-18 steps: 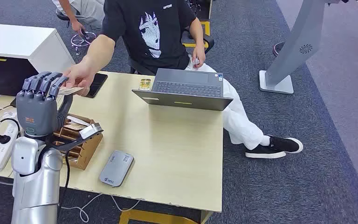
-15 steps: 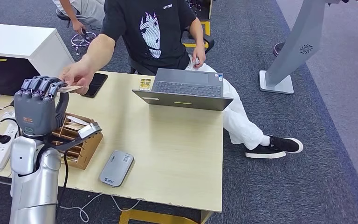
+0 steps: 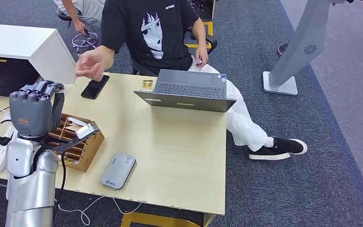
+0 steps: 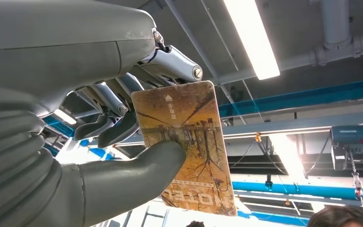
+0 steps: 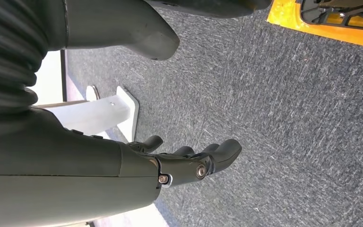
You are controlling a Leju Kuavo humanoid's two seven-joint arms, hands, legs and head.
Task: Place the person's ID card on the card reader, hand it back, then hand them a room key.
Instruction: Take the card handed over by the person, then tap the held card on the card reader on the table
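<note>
One card (image 4: pixel 185 146), brown and gold with "HOTEL" printed at one end, sits in the left hand (image 3: pixel 32 109), pinched between the thick grey thumb (image 4: pixel 137 166) on its face and the darker fingers (image 4: pixel 123 97) behind it. In the left wrist view its long axis runs out away from the palm, the free "HOTEL" end pointing clear of the hand and the end with the small arrow mark against the fingertips. In the head view the hand is raised over the near-left part of the table (image 3: pixel 179 156), above the wooden card rack (image 3: pixel 78 142), and the card's pale edge (image 3: pixel 69 86) pokes out to the far right of the fingers, towards the person's hand (image 3: pixel 90 64), which hovers just beyond it without touching. The grey card reader (image 3: pixel 118 170) lies on the table, near and to the right of the rack. The right hand (image 5: pixel 189 163) hangs over the carpet, fingers loosely apart, holding nothing.
</note>
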